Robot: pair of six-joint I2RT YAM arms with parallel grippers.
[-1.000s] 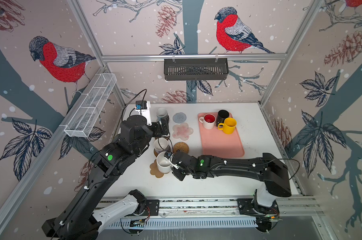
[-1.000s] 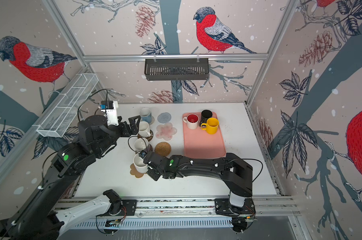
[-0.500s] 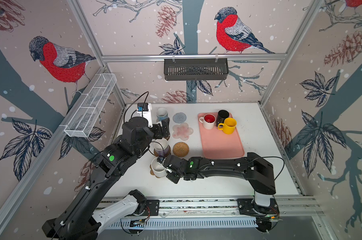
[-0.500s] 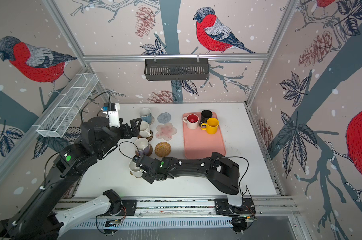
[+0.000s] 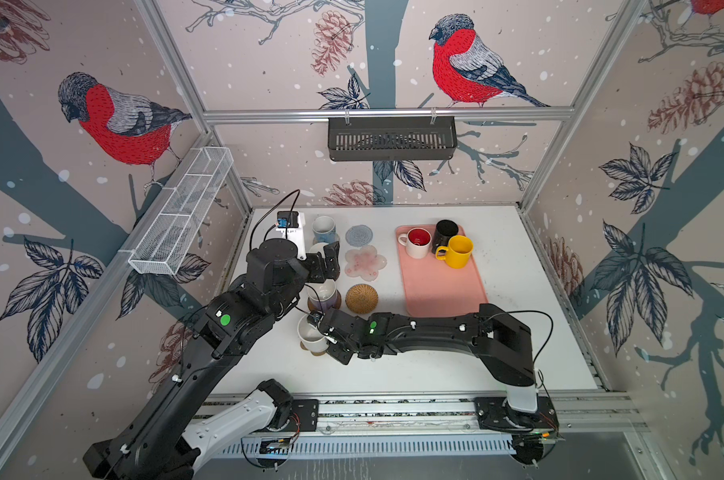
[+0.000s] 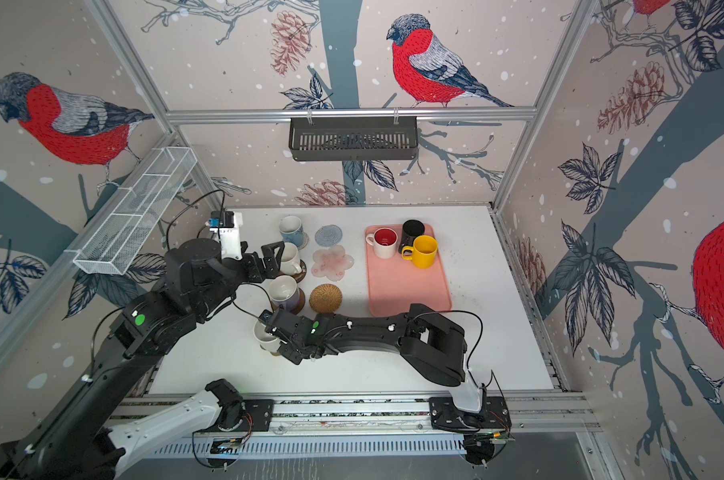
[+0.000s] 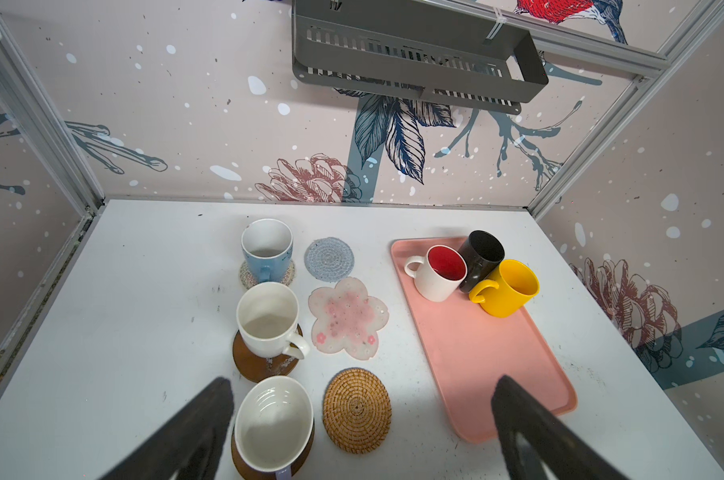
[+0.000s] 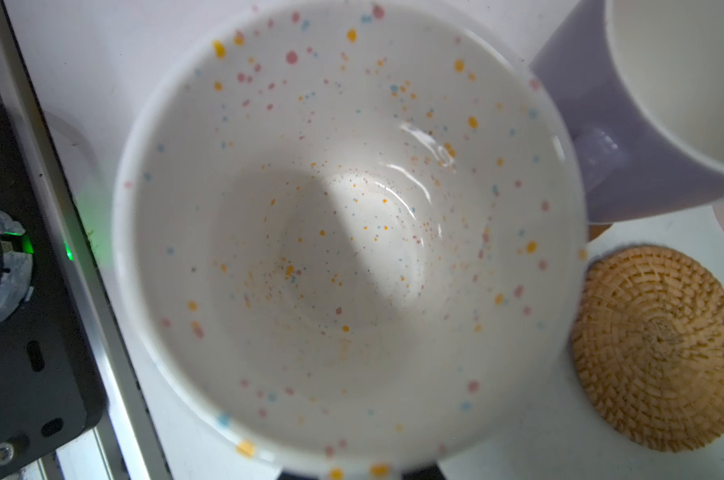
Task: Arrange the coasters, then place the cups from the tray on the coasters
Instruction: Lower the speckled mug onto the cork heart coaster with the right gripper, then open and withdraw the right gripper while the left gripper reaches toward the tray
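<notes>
- A white bench [image 5: 435, 365] was seen boxed in by walls papered with bullfinches and pine cones. With 12 o'clock taken as the back wall, a dark slotted basket [image 5: 391, 137] was hung at 12 o'clock and a wire-mesh rack [image 5: 181, 216] at 9 o'clock.
- The salmon-pink tray [image 5: 443, 291] was laid at about 1 o'clock of the bench's middle. The red-lined cup [image 5: 417, 242], black cup [image 5: 446, 232] and yellow cup [image 5: 458, 251] were clustered at its 12 o'clock end.
- Toward 10 o'clock, the light blue cup [image 5: 323, 230], a white cup [image 7: 269, 320] and the lavender cup [image 5: 322, 296] were each stood on a coaster. On their 3 o'clock side the grey-blue coaster [image 5: 359, 235], pink flower coaster [image 5: 365, 261] and wicker coaster [image 5: 361, 298] were left bare.
- The left end effector [image 7: 362, 381] was held wide apart above that cluster, with nothing gripped.
- The right end effector [image 5: 325, 330] was clamped on the handle of the speckled cup [image 5: 308, 334], at 6 o'clock of the lavender cup and over the cork flower coaster [image 5: 318, 353]. Whether the cup rested on it could not be told.
</notes>
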